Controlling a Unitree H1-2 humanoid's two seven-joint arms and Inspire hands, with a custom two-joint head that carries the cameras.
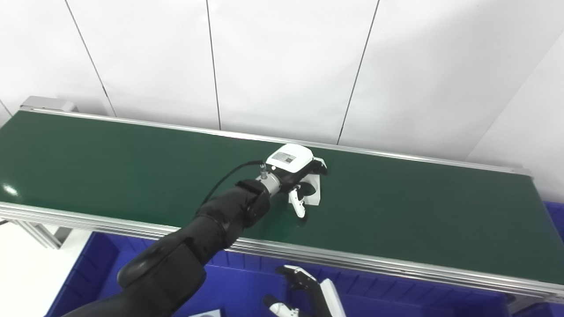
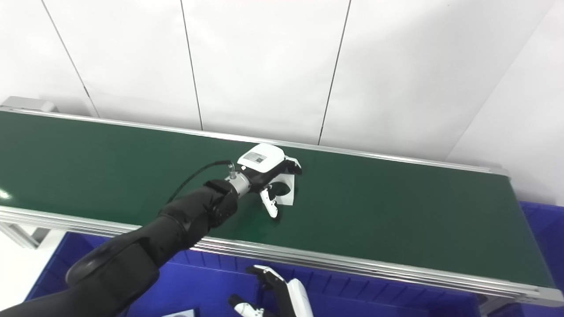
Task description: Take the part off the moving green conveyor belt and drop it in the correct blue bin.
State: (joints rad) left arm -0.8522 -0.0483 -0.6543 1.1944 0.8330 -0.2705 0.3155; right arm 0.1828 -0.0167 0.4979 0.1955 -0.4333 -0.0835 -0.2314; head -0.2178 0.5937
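Currently a green belt (image 1: 132, 167) is seen running from the left edge to the right edge, with blue bins (image 1: 246, 281) below its near edge. The left hand (image 1: 296, 169) is reached out over the middle of the belt, nearer the far edge, and its fingers (image 1: 298, 203) are curled down around a small white part (image 1: 313, 193) that rests on the belt. Whether the part is firmly clamped cannot be told. The right hand (image 1: 304, 293) is held low over the bins, fingers apart, nothing held. For a good pick, the hand should probably be kept moving with the belt, the fingers closed fully around the part, and the lift made straight up before the bins are approached.
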